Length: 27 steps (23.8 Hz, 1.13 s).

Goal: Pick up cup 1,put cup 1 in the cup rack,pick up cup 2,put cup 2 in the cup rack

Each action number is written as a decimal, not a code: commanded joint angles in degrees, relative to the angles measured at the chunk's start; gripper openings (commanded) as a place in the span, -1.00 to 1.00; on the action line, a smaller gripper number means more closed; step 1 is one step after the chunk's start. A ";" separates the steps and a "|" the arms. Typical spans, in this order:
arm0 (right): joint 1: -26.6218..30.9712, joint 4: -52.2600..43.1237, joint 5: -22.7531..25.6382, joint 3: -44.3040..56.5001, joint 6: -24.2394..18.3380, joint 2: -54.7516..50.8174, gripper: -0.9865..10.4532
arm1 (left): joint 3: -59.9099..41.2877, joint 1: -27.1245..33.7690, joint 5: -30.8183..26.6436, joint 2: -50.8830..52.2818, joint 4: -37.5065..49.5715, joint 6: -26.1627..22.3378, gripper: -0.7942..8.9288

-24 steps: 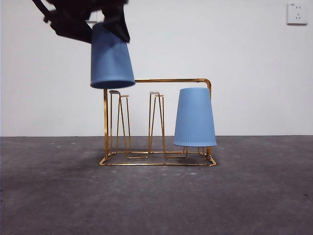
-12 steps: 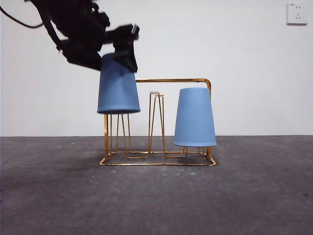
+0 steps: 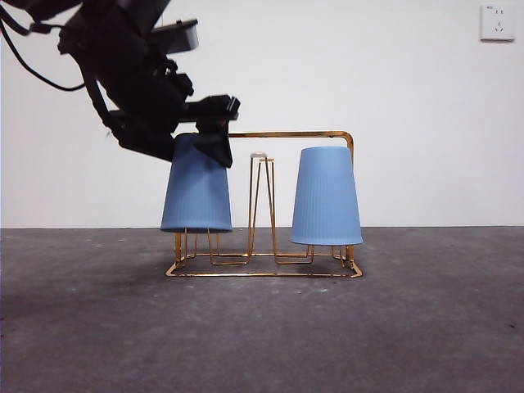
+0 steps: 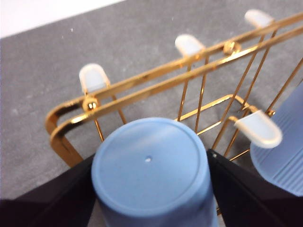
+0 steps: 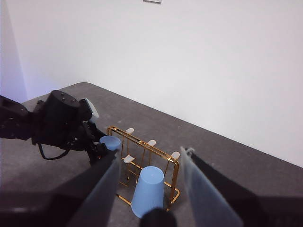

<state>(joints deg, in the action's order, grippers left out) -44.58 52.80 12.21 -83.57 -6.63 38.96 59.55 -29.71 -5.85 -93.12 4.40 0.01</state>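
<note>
Two blue cups are in view, both upside down with the wide mouth downward and the closed base up, so each long axis runs close to vertical; the cup in the left claw (image 3: 196,187) sits over the pegs at the left end of the cup rack (image 3: 286,134), its mouth low near the wire base, and it leans very slightly; the second cup (image 3: 326,196) stands inverted at the right end of the rack, free of any claw, and the two cups are well apart with one bare peg (image 3: 260,205) between them; the left gripper (image 4: 149,168) has its two black jaws spread just wide enough to press on opposite sides of the cup's upper end, and the left wrist view shows the flat round base with a small hole at its centre held between them; in the front view this arm comes in big and dark from the upper left corner, its claw at the cup's top; there is one rack, gold wire, its rounded frame running long across the bench (image 3: 426,327) and its hairpin pegs upright; four pale peg tips show in the left wrist view, one of them just beside the second cup; the right gripper (image 5: 149,189) hangs high and well back from the rack with its pale jaws parted and nothing between them; a single white wall socket (image 3: 498,22) sits at the upper right of the wall.
</note>
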 commanded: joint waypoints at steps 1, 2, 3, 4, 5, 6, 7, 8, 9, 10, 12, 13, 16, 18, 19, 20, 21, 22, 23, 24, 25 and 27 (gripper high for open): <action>-0.02 -0.24 0.24 0.17 0.44 -0.24 -0.44 | -0.46 0.20 -0.15 -0.87 0.55 -0.02 -0.85; -0.02 -0.24 0.26 0.17 0.44 -0.24 -0.44 | -0.46 0.28 -0.15 -1.27 0.57 -0.02 -0.85; -0.02 -0.24 0.24 0.17 0.44 -0.24 -0.44 | -0.46 0.37 -0.15 -1.49 0.28 0.07 -0.85; -0.02 -0.20 0.26 0.17 0.42 -0.24 -0.44 | -0.46 0.46 -0.15 -1.53 -0.26 0.26 -0.85; -0.02 -0.17 0.24 0.17 0.42 -0.24 -0.44 | -0.46 0.55 -0.22 -1.73 -0.81 0.44 -0.85; -0.02 -0.17 0.24 0.17 0.42 -0.22 -0.44 | -0.46 0.63 -0.20 -1.97 -1.40 0.55 -0.85; -0.02 -0.17 0.24 0.17 0.42 -0.22 -0.44 | -0.46 0.66 -0.20 -2.10 -1.90 0.83 -0.85; -0.02 -0.17 0.24 0.17 0.42 -0.22 -0.44 | -0.46 0.68 -0.26 -2.29 -2.32 1.09 -0.85; -0.02 -0.15 0.24 0.17 0.42 -0.22 -0.44 | -0.46 0.72 -0.22 -2.40 -2.80 1.33 -0.85; -0.02 -0.15 0.24 0.17 0.42 -0.22 -0.44 | -0.46 0.83 -0.22 -2.40 -3.21 1.49 -0.85; -0.02 -0.13 0.24 0.17 0.42 -0.24 -0.44 | -0.46 0.98 -0.20 -2.45 -3.72 1.51 -0.84; -0.02 -0.11 0.24 0.17 0.42 -0.22 -0.44 | -0.46 0.98 -0.15 -2.45 -3.98 1.53 -0.84; -0.02 -0.04 0.24 0.17 0.42 -0.22 -0.44 | -0.44 1.07 -0.11 -2.45 -4.92 3.80 -0.59; -0.02 -0.04 0.24 0.17 0.42 -0.22 -0.44 | -0.44 1.36 0.42 -2.45 -5.38 4.94 -0.15; -0.02 -0.02 0.24 0.17 0.42 -0.22 -0.44 | -0.44 1.46 1.14 -2.45 -5.75 4.96 0.00; -0.02 0.00 0.24 0.17 0.42 -0.22 -0.44 | -0.44 1.57 2.05 -2.43 -6.03 4.96 0.11; -0.02 0.02 0.24 0.17 0.42 -0.22 -0.44 | -0.42 1.57 2.75 -2.43 -6.38 4.96 0.14; -0.02 0.04 0.24 0.17 0.42 -0.22 -0.44 | -0.42 1.62 3.10 -2.34 -6.80 4.96 0.13; -0.02 0.13 0.24 0.17 0.42 -0.22 -0.44 | -0.39 1.66 3.21 -2.32 -7.41 4.98 0.13; -0.02 0.24 0.24 0.17 0.44 -0.24 -0.44 | -0.31 1.66 3.26 -2.32 -8.09 4.98 0.13; -0.02 0.37 0.24 0.17 0.42 -0.22 -0.44 | -0.28 1.66 3.28 -2.32 -8.63 5.07 0.13; -0.02 0.42 0.24 0.17 0.42 -0.22 -0.44 | -0.20 1.66 3.30 -2.32 -9.94 5.92 0.13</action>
<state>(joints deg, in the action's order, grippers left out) -44.58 53.36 12.21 -83.57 -6.63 38.96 60.40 -28.23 -2.79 -94.30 -4.80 4.49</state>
